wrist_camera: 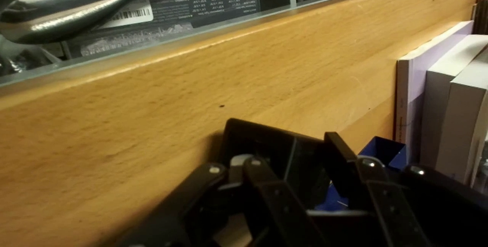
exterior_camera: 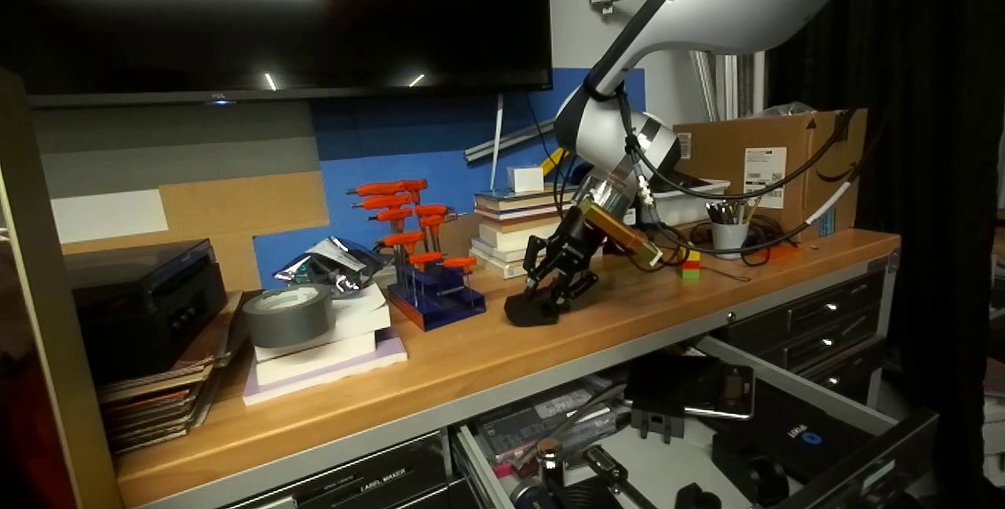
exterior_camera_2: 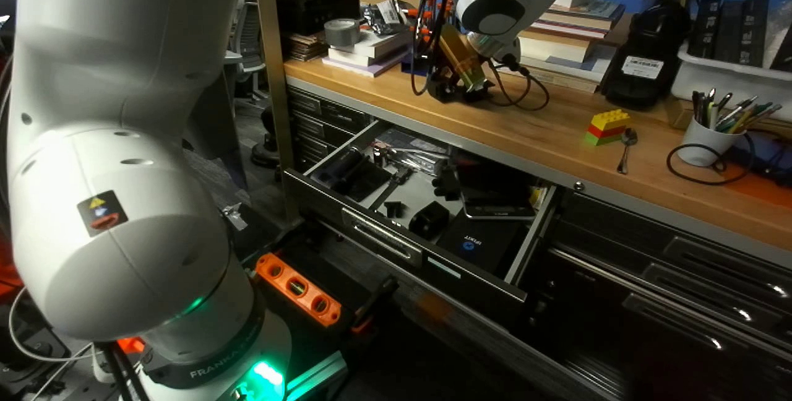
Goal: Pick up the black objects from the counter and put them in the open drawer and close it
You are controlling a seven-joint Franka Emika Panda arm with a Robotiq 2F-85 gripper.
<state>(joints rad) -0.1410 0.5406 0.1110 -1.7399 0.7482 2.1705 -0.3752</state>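
Black block [exterior_camera: 528, 312] lies on the desk [exterior_camera: 471, 348], near the blue tool stand [exterior_camera: 440, 301]; the claw [wrist_camera: 288, 149] is down at it, fingers [wrist_camera: 339, 151] part-way apart with the block at their tips — whether they pinch it cannot be told — and the cluttered drawer [exterior_camera_2: 482, 288] stands open below

The white Panda arm [exterior_camera: 722, 18] has smooth, bulging links [exterior_camera_2: 158, 234] with black trim [exterior_camera: 637, 38], oval recesses [exterior_camera_2: 137, 162] and a warning sticker [exterior_camera_2: 102, 212]; its base [exterior_camera_2: 273, 340] bears FRANKA lettering [exterior_camera_2: 213, 367] and a green light [exterior_camera_2: 266, 374]. Black cables [exterior_camera: 726, 197] loop off the wrist [exterior_camera: 603, 141] beside a boxy amber housing [exterior_camera: 616, 232]. Silvery screw heads [wrist_camera: 369, 162] dot the black, bar-like linkages [wrist_camera: 390, 203] of the gripper [wrist_camera: 291, 153]
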